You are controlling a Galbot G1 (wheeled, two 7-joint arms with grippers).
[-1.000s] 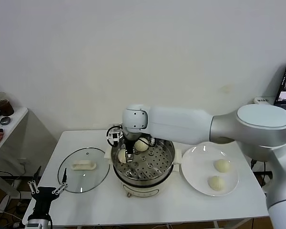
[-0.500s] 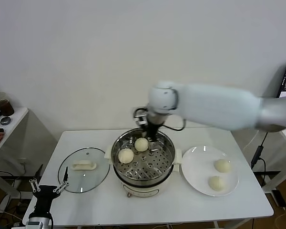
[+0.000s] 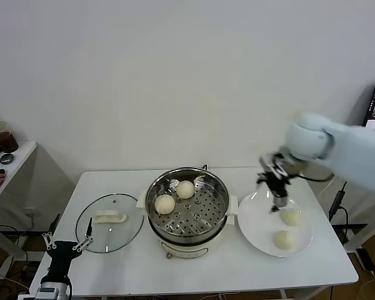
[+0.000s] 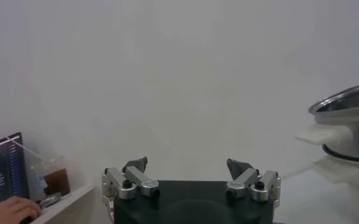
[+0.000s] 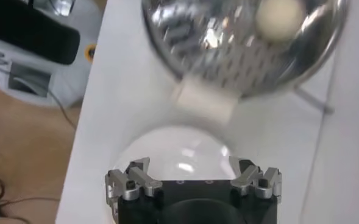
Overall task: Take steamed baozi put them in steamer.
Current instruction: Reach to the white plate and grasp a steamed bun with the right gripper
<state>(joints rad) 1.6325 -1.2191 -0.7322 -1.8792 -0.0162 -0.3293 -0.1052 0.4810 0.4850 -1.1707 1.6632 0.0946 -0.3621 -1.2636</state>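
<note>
Two steamed baozi sat in the steamer mid-table. The right gripper, jaws apart, hung above the plate near the table's right edge; it should descend squarely over the nearer bun. The left gripper idled open off the table's front-left corner.

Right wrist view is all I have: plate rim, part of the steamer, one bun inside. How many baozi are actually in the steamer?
Observer: Two baozi in the steamer: one toward the robot's left, one toward the back.
Operator: How many are left on the plate?
Observer: Two: one bun farther back and one nearer the robot, both on the white plate.
Operator: Where is my gripper relative to them?
Observer: The right gripper is open and empty, above the plate's back edge, close to the farther bun.
Operator: Left arm?
Observer: The left gripper is open, parked off the table's front-left edge, near the glass lid.
</note>
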